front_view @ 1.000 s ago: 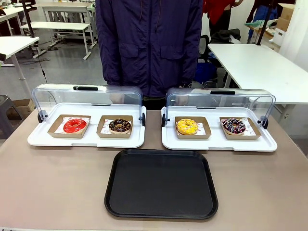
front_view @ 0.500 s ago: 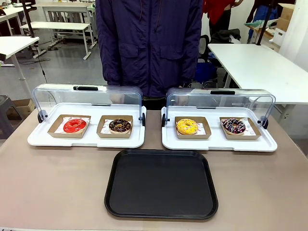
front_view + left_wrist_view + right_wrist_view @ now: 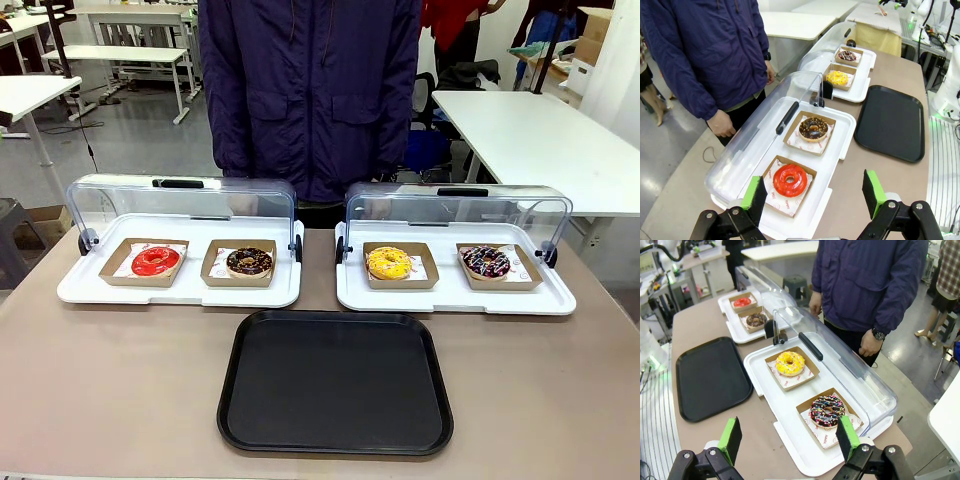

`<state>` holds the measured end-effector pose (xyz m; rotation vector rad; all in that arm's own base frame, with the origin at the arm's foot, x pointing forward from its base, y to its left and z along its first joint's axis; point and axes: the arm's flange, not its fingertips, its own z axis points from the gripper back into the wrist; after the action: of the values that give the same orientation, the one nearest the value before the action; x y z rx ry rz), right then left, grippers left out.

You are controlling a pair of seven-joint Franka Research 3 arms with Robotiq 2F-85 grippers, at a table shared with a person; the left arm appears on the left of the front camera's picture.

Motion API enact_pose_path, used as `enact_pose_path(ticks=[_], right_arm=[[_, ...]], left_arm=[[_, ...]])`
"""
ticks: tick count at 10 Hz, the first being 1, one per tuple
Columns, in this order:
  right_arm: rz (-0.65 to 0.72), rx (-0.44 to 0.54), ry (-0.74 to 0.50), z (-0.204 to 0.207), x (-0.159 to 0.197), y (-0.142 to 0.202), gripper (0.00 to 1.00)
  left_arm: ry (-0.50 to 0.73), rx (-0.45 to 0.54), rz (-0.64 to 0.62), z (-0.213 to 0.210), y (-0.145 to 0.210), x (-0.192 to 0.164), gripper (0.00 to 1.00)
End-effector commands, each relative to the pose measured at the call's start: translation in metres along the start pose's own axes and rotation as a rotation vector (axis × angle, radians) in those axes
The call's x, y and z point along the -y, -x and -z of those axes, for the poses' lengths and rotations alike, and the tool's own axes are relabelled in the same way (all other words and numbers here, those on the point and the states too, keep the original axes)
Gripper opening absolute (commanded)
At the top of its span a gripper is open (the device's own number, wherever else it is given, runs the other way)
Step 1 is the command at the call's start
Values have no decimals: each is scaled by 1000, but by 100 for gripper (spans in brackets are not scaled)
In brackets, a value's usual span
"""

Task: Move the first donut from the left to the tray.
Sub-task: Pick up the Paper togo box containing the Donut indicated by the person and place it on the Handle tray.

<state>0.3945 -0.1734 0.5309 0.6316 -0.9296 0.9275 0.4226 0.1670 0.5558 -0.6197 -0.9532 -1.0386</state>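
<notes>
The first donut from the left (image 3: 155, 261) is a glossy red ring in a brown cardboard holder on the left white display tray; it also appears close below my left gripper (image 3: 814, 195) as the red donut (image 3: 789, 180) and far off as the red donut (image 3: 742, 302). The black tray (image 3: 335, 381) lies bare at the table's front middle, seen too as the tray (image 3: 893, 121) and the tray (image 3: 710, 376). My left gripper stands open above the table beside the red donut's display tray. My right gripper (image 3: 789, 439) is open, held high and off to the side of the right display tray.
A chocolate donut (image 3: 249, 262) sits beside the red one. The right display tray (image 3: 455, 293) holds a yellow donut (image 3: 388, 263) and a sprinkled donut (image 3: 486, 262). Both clear lids (image 3: 180, 204) stand raised. A person in a dark jacket (image 3: 310, 90) stands at the far edge.
</notes>
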Motion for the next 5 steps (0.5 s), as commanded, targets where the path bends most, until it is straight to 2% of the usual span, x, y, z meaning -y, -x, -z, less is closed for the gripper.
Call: enact_pose_path(ticks=[1, 5], right_arm=[[-24, 28, -1, 1, 2, -1, 100], [-24, 28, -1, 1, 2, -1, 100]], left_arm=[[6, 23, 6, 0, 0, -1, 100], [6, 23, 6, 0, 0, -1, 100]])
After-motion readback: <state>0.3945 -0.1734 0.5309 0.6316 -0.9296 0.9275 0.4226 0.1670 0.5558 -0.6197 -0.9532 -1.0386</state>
